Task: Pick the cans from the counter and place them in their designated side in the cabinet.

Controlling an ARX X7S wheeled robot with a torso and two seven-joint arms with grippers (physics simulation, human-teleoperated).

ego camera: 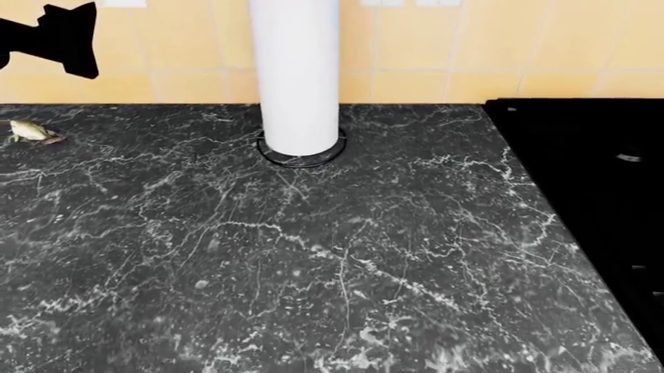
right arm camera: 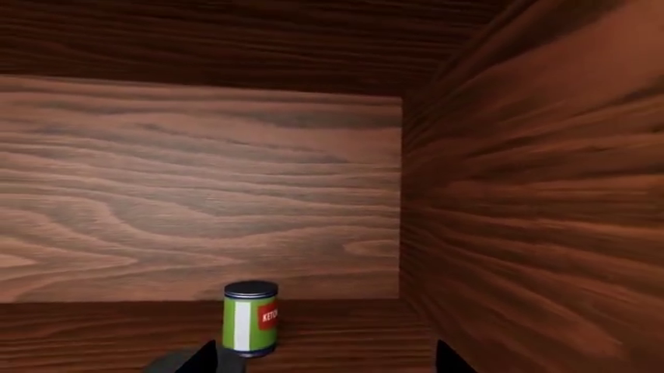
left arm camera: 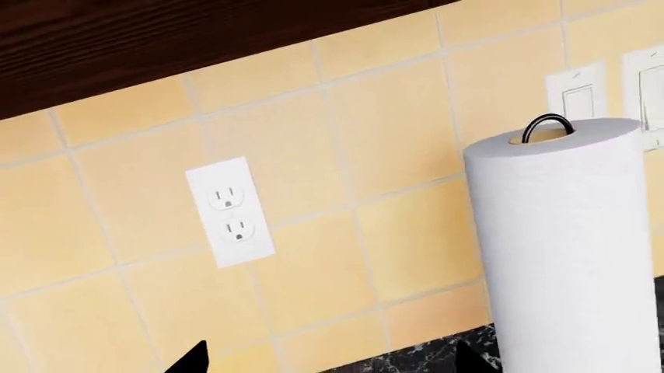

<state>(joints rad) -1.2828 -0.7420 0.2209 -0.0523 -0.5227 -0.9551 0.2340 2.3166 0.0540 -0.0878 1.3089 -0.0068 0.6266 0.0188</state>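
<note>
The green-labelled can (right arm camera: pixel 250 318), with a red mark and grey top, stands upright on the wooden floor of the cabinet (right arm camera: pixel 207 194), near its back wall. My right gripper (right arm camera: pixel 326 361) is inside the cabinet, open and empty. The can stands just beyond one of its fingertips (right arm camera: pixel 204 360), apart from it. My left gripper (left arm camera: pixel 332 361) is open and empty, held up facing the tiled wall. It shows as a black shape in the head view (ego camera: pixel 62 31), above the counter (ego camera: pixel 311 256). The squat white can is out of view.
A tall white paper-towel roll (ego camera: pixel 298 78) stands on its ring base at the back of the counter and also shows in the left wrist view (left arm camera: pixel 565 249). A small pale lump (ego camera: pixel 31 132) lies far left. The black stove top (ego camera: pixel 592 179) is at right. A wall outlet (left arm camera: pixel 230 211) sits beneath the cabinet's underside.
</note>
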